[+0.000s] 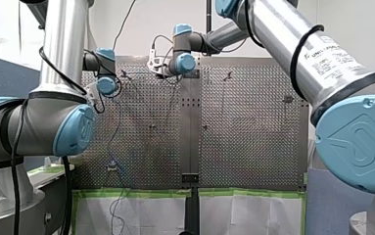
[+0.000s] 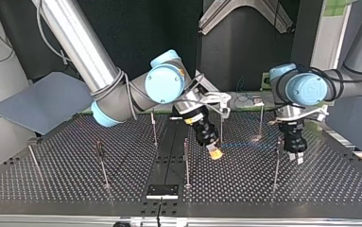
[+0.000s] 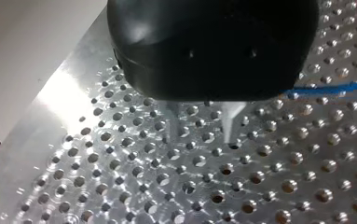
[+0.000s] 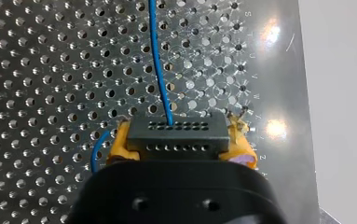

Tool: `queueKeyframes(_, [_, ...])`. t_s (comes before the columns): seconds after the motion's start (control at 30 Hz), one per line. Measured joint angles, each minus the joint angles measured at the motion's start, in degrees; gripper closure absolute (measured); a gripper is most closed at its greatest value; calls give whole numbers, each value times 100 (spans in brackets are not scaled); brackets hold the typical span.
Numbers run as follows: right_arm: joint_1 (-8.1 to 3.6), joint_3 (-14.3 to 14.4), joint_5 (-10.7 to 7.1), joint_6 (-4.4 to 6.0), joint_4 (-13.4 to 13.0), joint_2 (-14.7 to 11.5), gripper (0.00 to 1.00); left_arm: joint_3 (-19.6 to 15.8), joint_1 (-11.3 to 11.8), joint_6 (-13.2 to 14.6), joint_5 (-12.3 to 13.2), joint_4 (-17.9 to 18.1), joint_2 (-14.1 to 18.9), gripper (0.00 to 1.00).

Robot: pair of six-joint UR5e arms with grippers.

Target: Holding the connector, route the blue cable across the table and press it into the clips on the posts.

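Note:
My right gripper [image 4: 180,142] is shut on a black connector [image 4: 178,127], held between its yellow pads [image 4: 120,145]. The blue cable [image 4: 160,70] runs from the connector away over the perforated table. In the top view my right gripper [image 2: 215,153] hangs low near the table's middle. A faint stretch of blue cable [image 2: 247,144] leads from it toward my left gripper [image 2: 296,157] at that view's right. My left gripper [image 3: 198,135] stands open over the plate, with nothing between its metal fingers. The cable [image 3: 339,87] passes beside it.
Several thin posts with clips stand on the perforated table [image 2: 74,179]: one [image 2: 277,165] beside my left gripper, one [image 2: 186,163] in front of my right, others [image 2: 102,163] toward the top view's left. A black plate [image 2: 162,191] sits at the near edge.

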Motion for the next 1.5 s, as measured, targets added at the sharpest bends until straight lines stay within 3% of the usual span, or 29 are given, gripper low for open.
queueKeyframes(0.23, [6,0,37,-9,19,0,100,-83,-34,-116,-295,-414,270,0])
queueKeyframes(0.4, [7,0,99,-13,24,0,100,-282,-60,-187,-329,-697,540,0])
queueKeyframes(0.57, [13,0,136,-27,34,0,100,-528,-89,-372,-138,-897,798,0])
queueKeyframes(0.77, [13,0,200,-41,55,0,100,-872,-97,-693,200,-719,1143,0])
queueKeyframes(0.9, [4,0,289,-49,63,-1,100,-1119,-113,-834,354,-787,1389,0])
queueKeyframes(1.2, [-2,0,366,-77,75,-2,100,-1339,-195,-418,360,-1312,1978,0])
queueKeyframes(1.5, [-5,0,368,-84,76,0,100,-1276,-363,131,541,-1342,2313,0])
